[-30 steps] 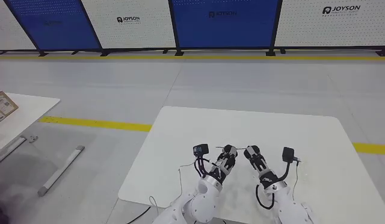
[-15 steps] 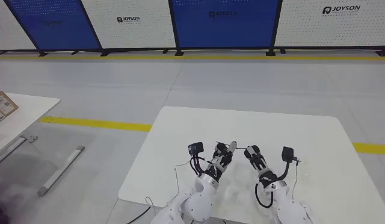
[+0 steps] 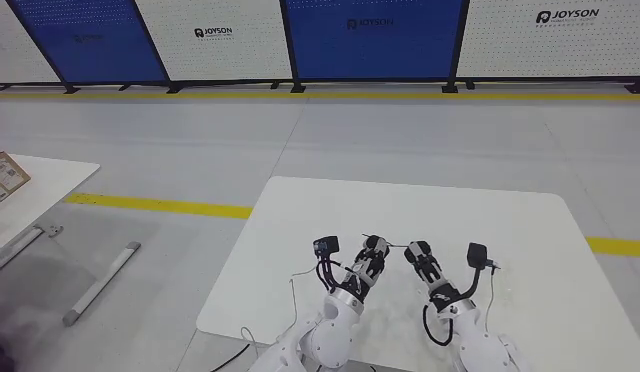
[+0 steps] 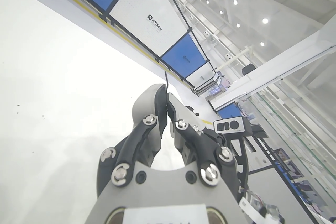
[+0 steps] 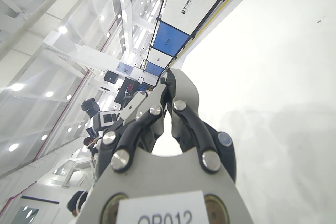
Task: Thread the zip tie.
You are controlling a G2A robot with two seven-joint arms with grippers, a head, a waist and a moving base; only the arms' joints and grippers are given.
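your left pincer (image 4: 167,104) is clenched on the zip tie (image 4: 165,79), just a thin tip poking beyond it; your right pincer (image 5: 167,89) grips the other end (mostly hidden).

Factory-style test hall: a white table (image 3: 420,202) stands on a bare grey floor (image 3: 400,132) painted with yellow lines (image 3: 160,205). Beyond the table's far edge runs a row of partitions in black frames, with blue panels (image 3: 375,27) and white perforated panels (image 3: 210,27). Overhead are white beams (image 4: 288,62) and round ceiling lights (image 4: 265,21) under a high roof.
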